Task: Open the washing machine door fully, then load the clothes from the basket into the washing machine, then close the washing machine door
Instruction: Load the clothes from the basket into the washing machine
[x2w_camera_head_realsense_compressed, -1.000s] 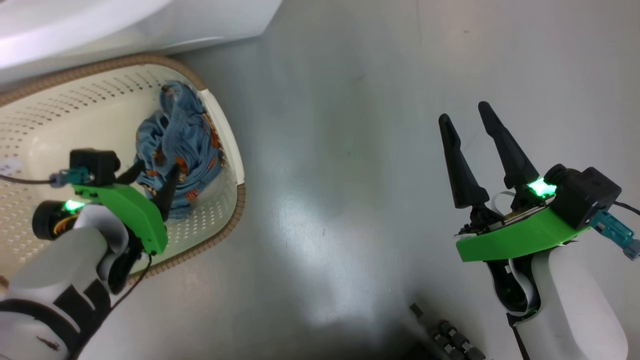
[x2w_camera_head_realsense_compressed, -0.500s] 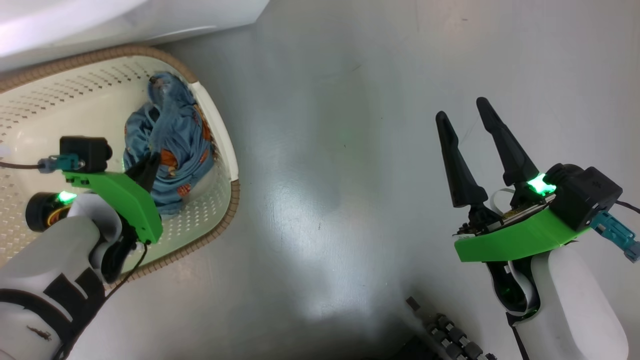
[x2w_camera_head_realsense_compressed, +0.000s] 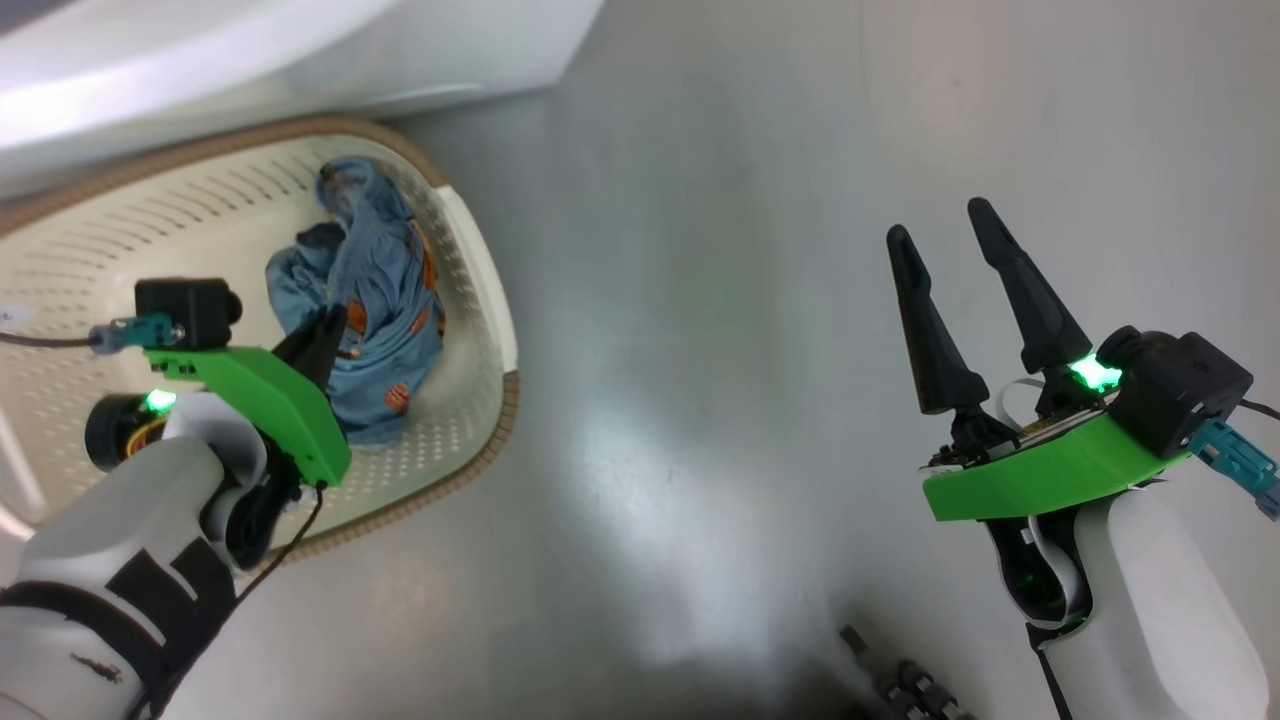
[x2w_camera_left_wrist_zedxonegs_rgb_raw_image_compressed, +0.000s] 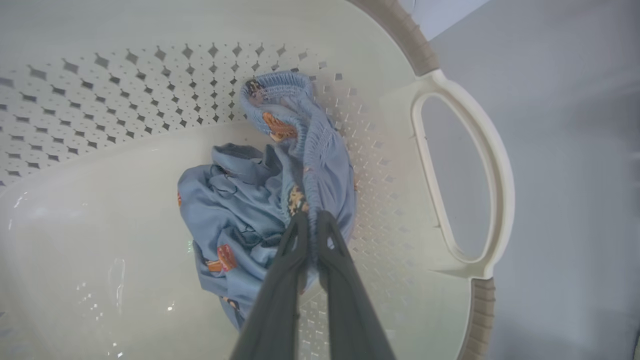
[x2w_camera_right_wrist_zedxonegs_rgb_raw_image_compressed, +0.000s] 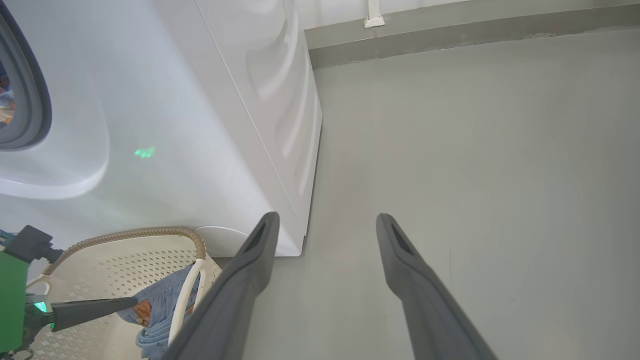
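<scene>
The cream basket (x2w_camera_head_realsense_compressed: 455, 478) sits on the floor against the white washing machine (x2w_camera_head_realsense_compressed: 300, 60). Light blue clothes (x2w_camera_head_realsense_compressed: 385, 290) with orange prints lie bunched at its right end. My left gripper (x2w_camera_head_realsense_compressed: 325, 335) reaches down into the basket, shut on a gathered fold of the clothes (x2w_camera_left_wrist_zedxonegs_rgb_raw_image_compressed: 240, 200), and the pinch shows at my left gripper (x2w_camera_left_wrist_zedxonegs_rgb_raw_image_compressed: 310, 220) in the left wrist view. My right gripper (x2w_camera_head_realsense_compressed: 937, 218) hangs open over bare floor, far to the right. The right wrist view shows the washing machine (x2w_camera_right_wrist_zedxonegs_rgb_raw_image_compressed: 200, 100), its grey ring (x2w_camera_right_wrist_zedxonegs_rgb_raw_image_compressed: 37, 100) and the basket (x2w_camera_right_wrist_zedxonegs_rgb_raw_image_compressed: 125, 235). The washing machine door is out of view.
Grey floor (x2w_camera_head_realsense_compressed: 700, 350) spreads between the basket and my right arm. A dark ribbed part (x2w_camera_head_realsense_compressed: 905, 680) of my own base shows at the bottom edge. A wall skirting (x2w_camera_right_wrist_zedxonegs_rgb_raw_image_compressed: 450, 35) runs behind the machine's right side. The basket's white handle (x2w_camera_left_wrist_zedxonegs_rgb_raw_image_compressed: 500, 200) is just right of the clothes.
My left gripper's fingers have closed together on the blue cloth, which now stands drawn up between them. The head camera has shifted a little. My right arm has kept still.
</scene>
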